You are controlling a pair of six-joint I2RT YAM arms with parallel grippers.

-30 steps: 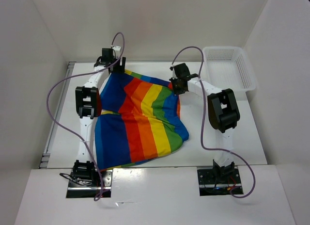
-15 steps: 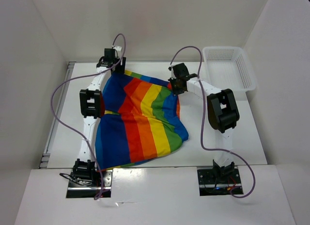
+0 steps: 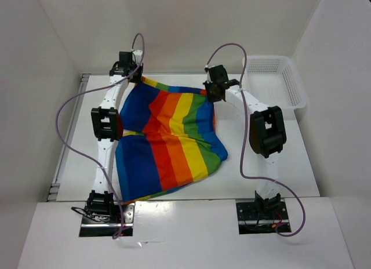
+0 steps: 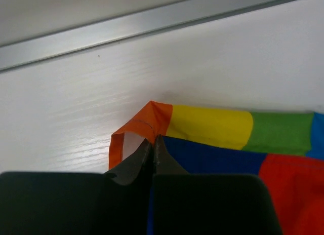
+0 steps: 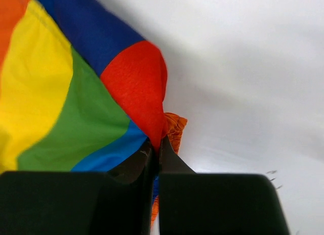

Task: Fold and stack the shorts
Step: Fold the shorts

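The rainbow-striped shorts lie spread across the table between the two arms, stripes running front to back, dark blue at the left. My left gripper is at the far left corner, shut on the orange hem corner of the shorts. At the far right corner my right gripper is shut on the red and orange edge of the shorts, lifting it slightly off the table. The near part of the cloth rests flat toward the arm bases.
A white mesh basket stands at the far right of the table. White walls enclose the table on three sides. A metal rail runs along the far edge just beyond my left gripper.
My left gripper has gone from open to shut on the far left corner of the shorts. Both grippers moved toward the back, and the cloth's far edge is now stretched straighter.
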